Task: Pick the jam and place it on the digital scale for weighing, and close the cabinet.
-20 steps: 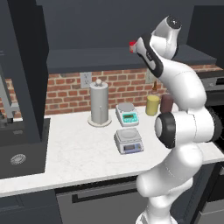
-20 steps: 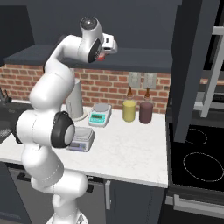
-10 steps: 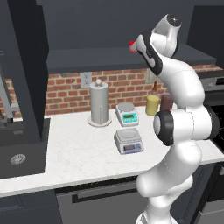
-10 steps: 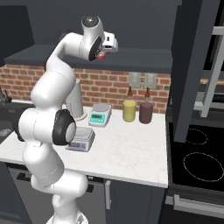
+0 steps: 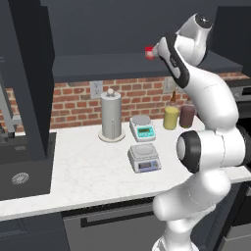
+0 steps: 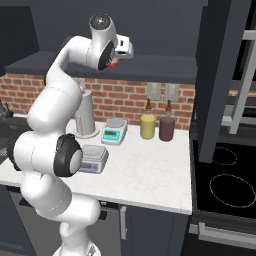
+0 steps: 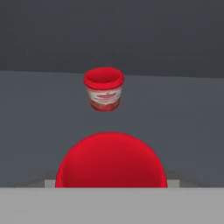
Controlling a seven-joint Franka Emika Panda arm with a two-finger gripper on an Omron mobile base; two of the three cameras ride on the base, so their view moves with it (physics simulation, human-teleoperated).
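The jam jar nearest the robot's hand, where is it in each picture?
Left base view: the jam, top, right of middle.
Right base view: top, left of middle.
Hand view: big red round top, bottom middle.
Shared landmark: the dark cabinet shelf beneath it.
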